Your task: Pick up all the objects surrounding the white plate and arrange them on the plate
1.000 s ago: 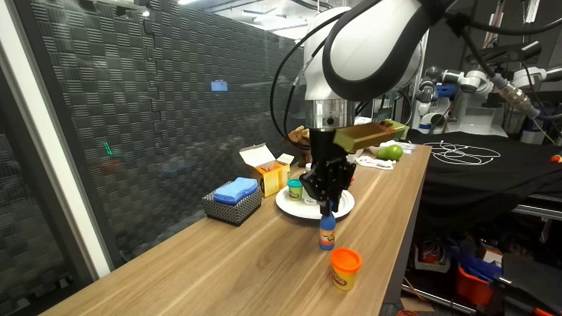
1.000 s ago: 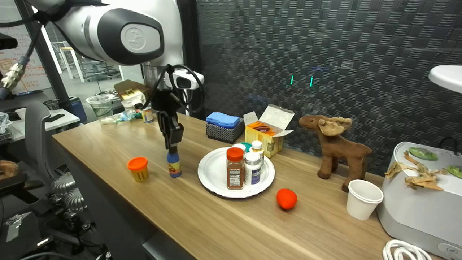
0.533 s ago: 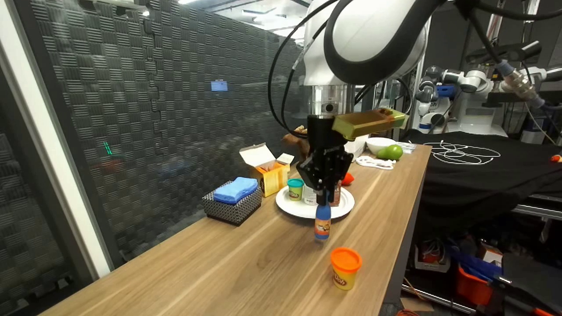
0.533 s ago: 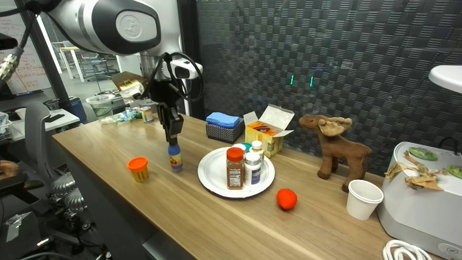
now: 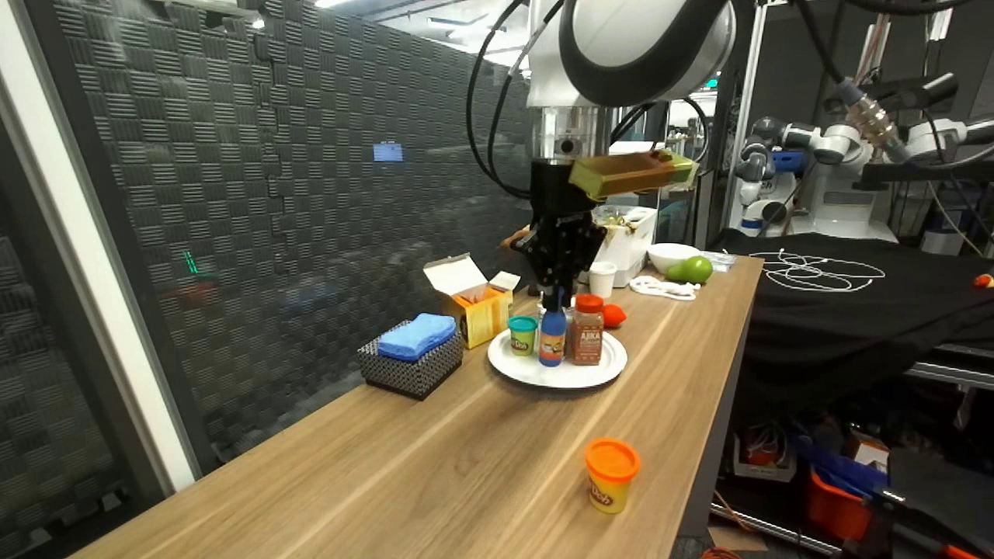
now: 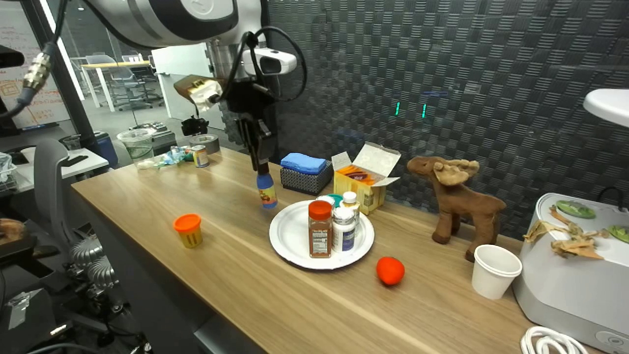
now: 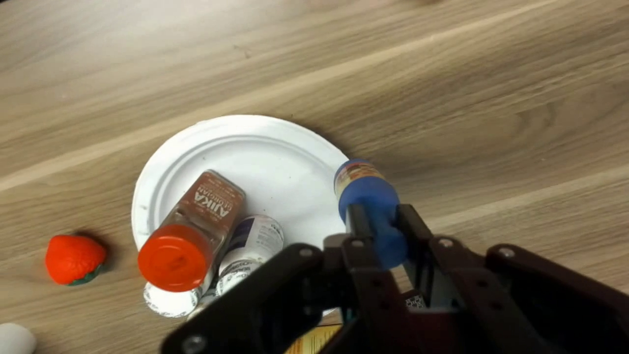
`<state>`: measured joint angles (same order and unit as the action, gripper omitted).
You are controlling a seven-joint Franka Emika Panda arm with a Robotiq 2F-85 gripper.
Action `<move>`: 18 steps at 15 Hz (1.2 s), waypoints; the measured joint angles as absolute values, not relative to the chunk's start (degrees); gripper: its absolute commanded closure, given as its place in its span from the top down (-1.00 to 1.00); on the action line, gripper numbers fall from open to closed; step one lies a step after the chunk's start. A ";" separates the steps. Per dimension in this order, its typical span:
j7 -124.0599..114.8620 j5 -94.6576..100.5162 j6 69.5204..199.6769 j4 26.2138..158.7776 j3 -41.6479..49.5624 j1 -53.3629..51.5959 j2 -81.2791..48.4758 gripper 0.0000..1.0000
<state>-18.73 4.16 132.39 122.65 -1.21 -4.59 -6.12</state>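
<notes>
My gripper (image 7: 379, 214) is shut on the neck of the slim blue bottle (image 7: 361, 184). The bottle hangs nearly upright, raised off the table, beside the rim of the white plate (image 6: 287, 231). It also shows in an exterior view (image 5: 552, 345), in front of the plate's contents. On the plate stand a red-capped jar (image 6: 320, 233), a white bottle (image 6: 343, 233), a white-capped bottle (image 6: 350, 199) and a green-lidded short jar (image 5: 523, 338), partly hidden in the other views. The short orange-lidded pot (image 6: 188, 230) stands on the table, away from the plate; the wrist view does not show it.
A red strawberry-like object (image 6: 390, 270) lies near the plate. Behind the plate stand an open yellow box (image 6: 361, 191) and a dark box (image 6: 307, 182) with a blue cloth. A brown toy moose (image 6: 459, 206) and white cups (image 6: 495, 273) stand further along.
The gripper has lifted the blue bottle off the table and carried it up and toward the plate. The orange-lidded pot and the things on the plate have not moved.
</notes>
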 measured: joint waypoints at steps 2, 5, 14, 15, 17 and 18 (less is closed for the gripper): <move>-18.17 4.16 131.59 120.15 -0.83 -3.96 -8.27 -0.75; -16.91 4.09 130.81 116.88 -0.39 -3.13 -11.38 -0.75; -12.98 0.75 131.10 112.04 -0.09 -1.96 -17.19 -0.74; -12.69 0.54 131.23 111.91 -0.09 -1.96 -17.44 -0.74; -12.47 0.52 131.80 111.66 -0.09 -1.96 -17.94 -0.74; -12.40 0.52 132.10 111.48 -0.08 -1.96 -18.20 -0.74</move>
